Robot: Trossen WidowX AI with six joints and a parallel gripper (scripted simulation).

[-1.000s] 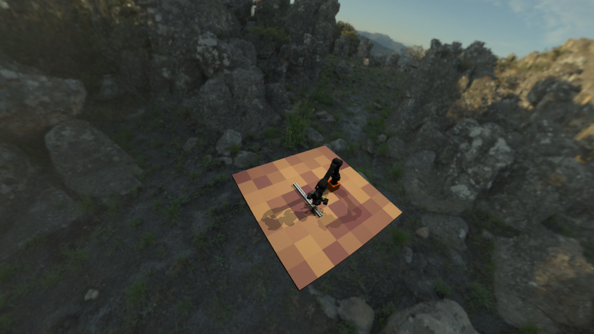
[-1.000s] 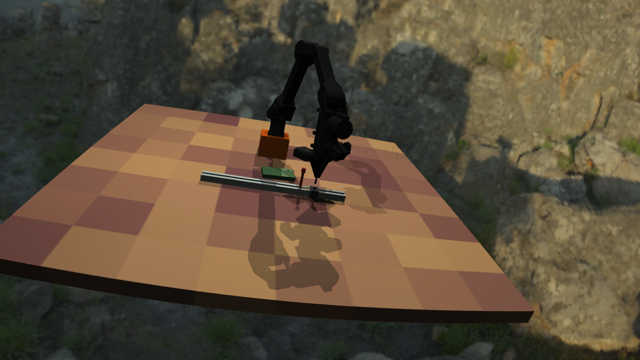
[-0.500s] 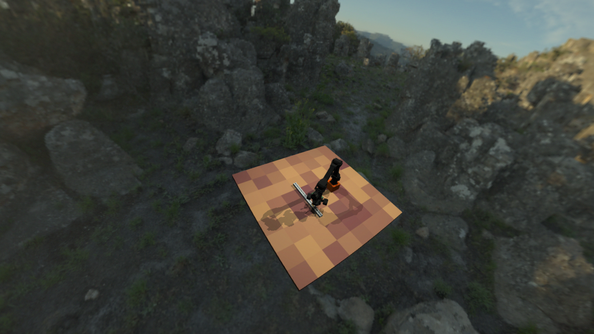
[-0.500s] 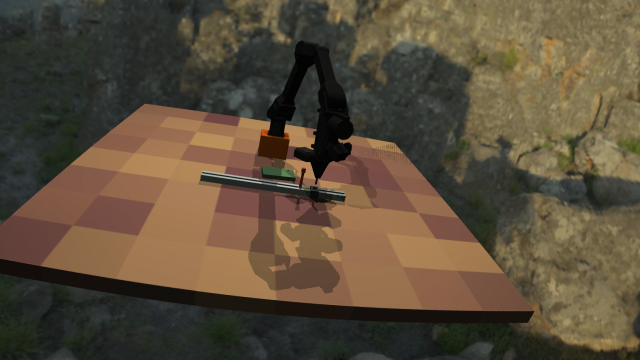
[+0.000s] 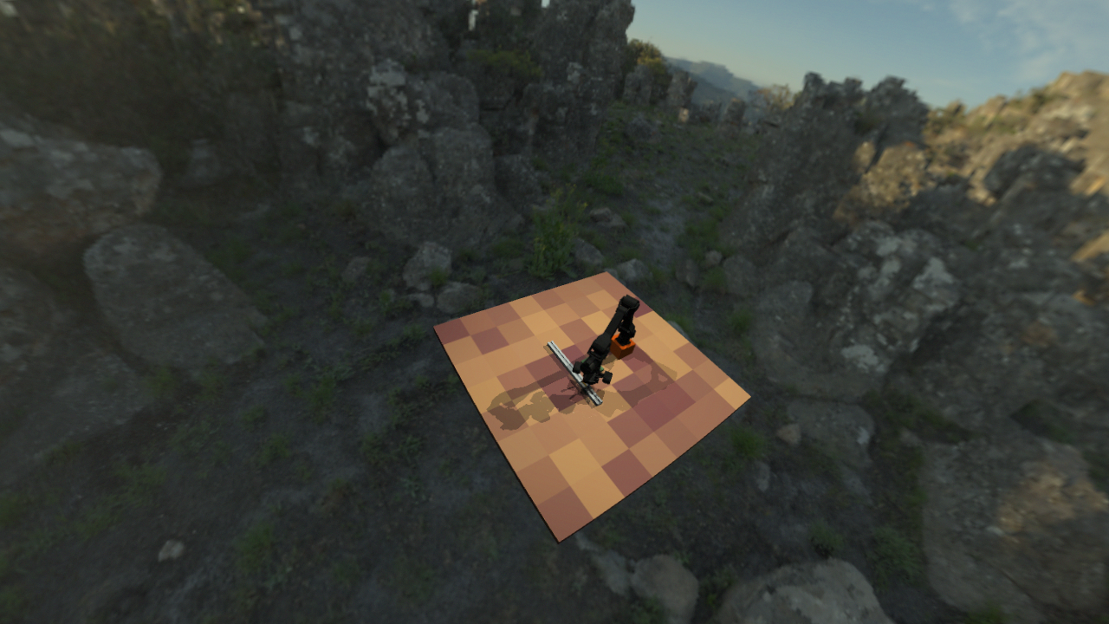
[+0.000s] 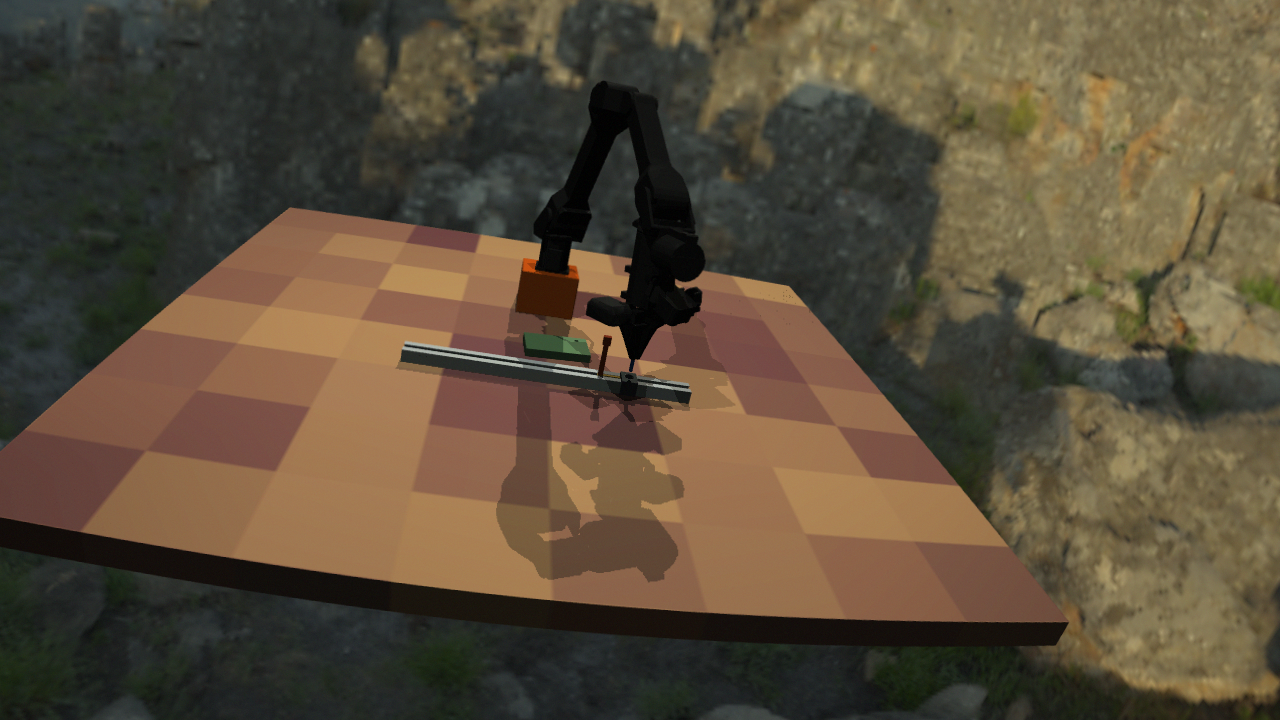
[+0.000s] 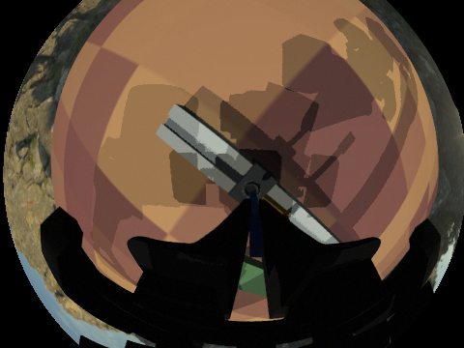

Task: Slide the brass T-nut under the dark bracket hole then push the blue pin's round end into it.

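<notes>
while my gripper point(image 5: 591, 382) point(image 6: 632, 359) point(image 7: 254, 204) is clenched on the blue pin point(image 6: 631, 365) point(image 7: 256, 232), its lower end is at the hole of the dark bracket point(image 6: 629, 384) point(image 7: 251, 188), and i can't tell how deep it goes. the aluminum rail point(image 5: 563, 359) point(image 6: 501, 361) point(image 7: 208, 142) runs under the bracket. just a sliver of brass t-nut point(image 7: 276, 205) shows in the slot beside it, the rest hidden. its orange handle point(image 6: 605, 354) sticks up in the exterior view. my fingers block most of the green tray point(image 6: 556, 347) point(image 7: 252, 276) in the wrist view.

Rail point(image 5: 563, 357) point(image 6: 483, 357) point(image 7: 203, 142): pale metal. Arm point(image 5: 612, 329) point(image 6: 657, 170): matt black. Tray point(image 6: 555, 347) point(image 7: 252, 277): smooth green.
</notes>
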